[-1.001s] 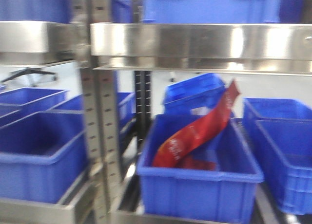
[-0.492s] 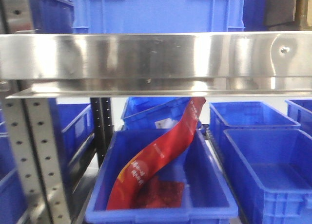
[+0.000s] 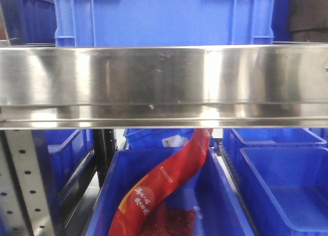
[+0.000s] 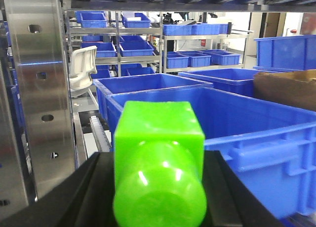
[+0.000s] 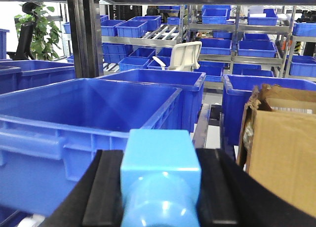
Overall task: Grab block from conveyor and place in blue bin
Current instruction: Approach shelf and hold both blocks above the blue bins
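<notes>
Light-blue plastic fills the bottom middle of the right wrist view: the block (image 5: 160, 160) is clamped between the black pads of the right gripper (image 5: 159, 192), one pad against each of its sides, so these jaws are clenched on it. Ahead and to the left stands a large blue bin (image 5: 49, 158), its near rim just beyond the block's top edge. A brown cardboard box (image 5: 281, 153) with a torn flap rises at the right. Farther back are a white chair (image 5: 182, 56), racks of small blue bins and a green plant (image 5: 42, 34) at the upper left corner. In the left wrist view the left gripper (image 4: 158, 192) likewise grips a bright green block (image 4: 158, 133) between its black pads. A wide blue bin (image 4: 256, 133) lies ahead and to the right, and a steel upright (image 4: 39, 89) with holes stands at the left edge. From the front, a stainless shelf rail (image 3: 164, 87) spans the whole width with a blue crate (image 3: 164, 18) standing on the shelf above it. Below the rail, a lower bin (image 3: 138, 166) holds a long red packet (image 3: 164, 190) that leans from the bin's near left up toward its far right edge. A neighbouring bin (image 3: 287, 190) sits just beside it on the right.
</notes>
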### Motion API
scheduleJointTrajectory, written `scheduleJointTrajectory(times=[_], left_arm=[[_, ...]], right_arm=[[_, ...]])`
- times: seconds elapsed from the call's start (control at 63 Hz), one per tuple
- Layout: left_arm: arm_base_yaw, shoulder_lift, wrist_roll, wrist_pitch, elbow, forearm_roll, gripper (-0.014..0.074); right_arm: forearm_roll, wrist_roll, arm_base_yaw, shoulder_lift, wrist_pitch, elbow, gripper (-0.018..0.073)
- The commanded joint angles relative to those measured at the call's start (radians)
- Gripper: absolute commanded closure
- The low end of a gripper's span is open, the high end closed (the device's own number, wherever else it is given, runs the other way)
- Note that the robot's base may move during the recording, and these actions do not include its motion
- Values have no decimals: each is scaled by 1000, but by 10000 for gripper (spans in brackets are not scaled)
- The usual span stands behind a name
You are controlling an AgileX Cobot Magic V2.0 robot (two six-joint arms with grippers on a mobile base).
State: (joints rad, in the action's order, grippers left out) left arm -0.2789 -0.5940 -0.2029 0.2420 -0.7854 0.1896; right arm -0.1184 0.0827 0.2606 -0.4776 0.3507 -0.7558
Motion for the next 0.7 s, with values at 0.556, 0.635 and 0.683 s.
scheduleJointTrajectory(times=[0.556, 0.635, 0.683], left_arm=[[-6, 4, -3, -26, -3, 9, 707], [-6, 4, -3, -26, -3, 9, 707], [-6, 4, -3, -26, -3, 9, 707]], right_arm=[[3, 5, 2, 3, -18, 1, 721], [3, 5, 2, 3, -18, 1, 721], [3, 5, 2, 3, -18, 1, 721]])
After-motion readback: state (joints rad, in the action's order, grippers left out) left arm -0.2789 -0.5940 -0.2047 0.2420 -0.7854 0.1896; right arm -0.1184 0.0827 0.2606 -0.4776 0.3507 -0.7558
